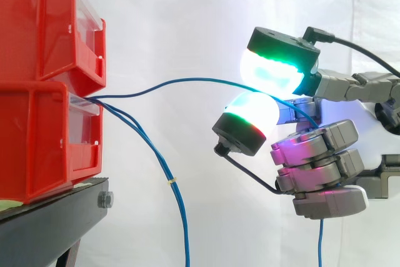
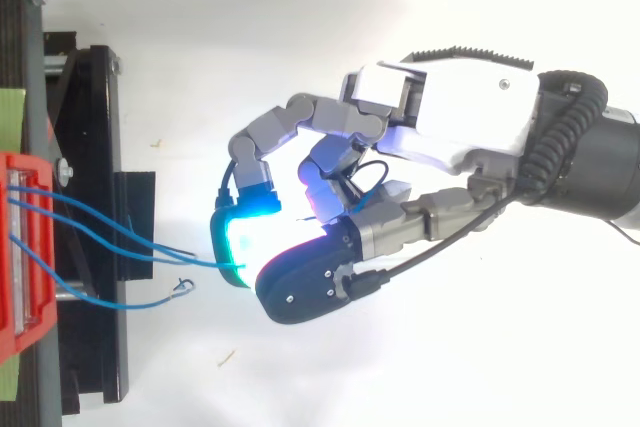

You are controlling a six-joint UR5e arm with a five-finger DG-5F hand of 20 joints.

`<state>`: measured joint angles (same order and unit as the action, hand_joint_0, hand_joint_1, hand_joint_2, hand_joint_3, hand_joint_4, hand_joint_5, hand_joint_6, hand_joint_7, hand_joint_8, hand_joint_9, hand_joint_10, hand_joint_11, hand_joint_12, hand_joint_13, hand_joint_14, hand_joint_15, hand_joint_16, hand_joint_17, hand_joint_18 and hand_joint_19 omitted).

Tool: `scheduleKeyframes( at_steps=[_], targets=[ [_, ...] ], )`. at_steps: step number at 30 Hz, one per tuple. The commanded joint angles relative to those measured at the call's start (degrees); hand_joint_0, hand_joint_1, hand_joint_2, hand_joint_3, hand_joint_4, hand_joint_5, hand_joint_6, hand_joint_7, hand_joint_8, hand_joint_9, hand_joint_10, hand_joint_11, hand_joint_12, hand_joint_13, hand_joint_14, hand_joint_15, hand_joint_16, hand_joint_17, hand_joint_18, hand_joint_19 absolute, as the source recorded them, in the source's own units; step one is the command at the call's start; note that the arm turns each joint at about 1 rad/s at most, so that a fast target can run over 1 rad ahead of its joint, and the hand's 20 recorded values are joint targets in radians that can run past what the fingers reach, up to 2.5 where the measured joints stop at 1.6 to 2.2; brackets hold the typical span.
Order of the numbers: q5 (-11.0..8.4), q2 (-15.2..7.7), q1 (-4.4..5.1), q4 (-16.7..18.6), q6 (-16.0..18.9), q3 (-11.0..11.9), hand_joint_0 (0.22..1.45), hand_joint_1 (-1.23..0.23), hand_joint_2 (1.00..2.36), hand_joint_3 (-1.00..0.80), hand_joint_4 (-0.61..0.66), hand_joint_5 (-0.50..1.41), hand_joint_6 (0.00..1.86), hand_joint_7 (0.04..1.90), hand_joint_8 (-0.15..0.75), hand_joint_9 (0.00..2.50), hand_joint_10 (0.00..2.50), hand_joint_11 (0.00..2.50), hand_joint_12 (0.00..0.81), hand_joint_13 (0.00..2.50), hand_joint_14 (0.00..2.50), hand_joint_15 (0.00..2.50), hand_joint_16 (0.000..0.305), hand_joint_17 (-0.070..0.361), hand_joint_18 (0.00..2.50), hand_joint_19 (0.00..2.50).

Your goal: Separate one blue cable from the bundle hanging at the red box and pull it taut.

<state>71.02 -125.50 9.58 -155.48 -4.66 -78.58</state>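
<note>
1. Hand (image 1: 319, 151) sits right of the red box (image 1: 44, 60), near the height of the box's front gap. Its fingers are curled, and two glowing pads (image 1: 272, 70) close narrowly on one blue cable (image 1: 187, 80).
2. Cable leaves the gap in the box front and rises in a shallow arc to the pads. It runs on behind the curled fingers, and its tail hangs below the hand. The arc suggests slack, so it is not yet taut.
3. Bundle (image 1: 178, 217) droops from the same gap and hangs well apart from the hand in the side view.
4. Slip is your first risk. The pads are rounded and the cable is thin, so a quick pull could draw it through the pinch.
5. Overpull is your second risk. Once the slack is gone, more force could drag the box on its stand (image 1: 50, 217) or tug the cable out.
6. Snagging is your third risk. From above, a second strand (image 2: 150, 244) ends just beside the pads, and I cannot tell whether it touches them. If it does, it may come along and undo the separation.
</note>
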Motion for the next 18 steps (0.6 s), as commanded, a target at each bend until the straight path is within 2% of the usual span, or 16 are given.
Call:
scheduleKeyframes(
  at_steps=[1, 18],
  targets=[
    [0.0, -0.01, 0.0, 0.0, 0.0, 0.01, 0.73, -0.84, 1.01, -0.05, -0.26, -0.14, 0.93, 1.43, 0.32, 1.01, 1.26, 1.39, 0.351, 0.9, 2.02, 1.35, 0.04, 0.09, 1.29, 1.44],
    [0.0, -0.01, 0.0, 0.0, 0.0, -0.08, 0.73, -0.84, 1.01, -0.06, -0.26, -0.14, 0.93, 1.42, 0.325, 1.01, 1.24, 1.39, 0.357, 0.9, 2.01, 1.36, 0.04, 0.091, 1.29, 1.44]
  ],
)
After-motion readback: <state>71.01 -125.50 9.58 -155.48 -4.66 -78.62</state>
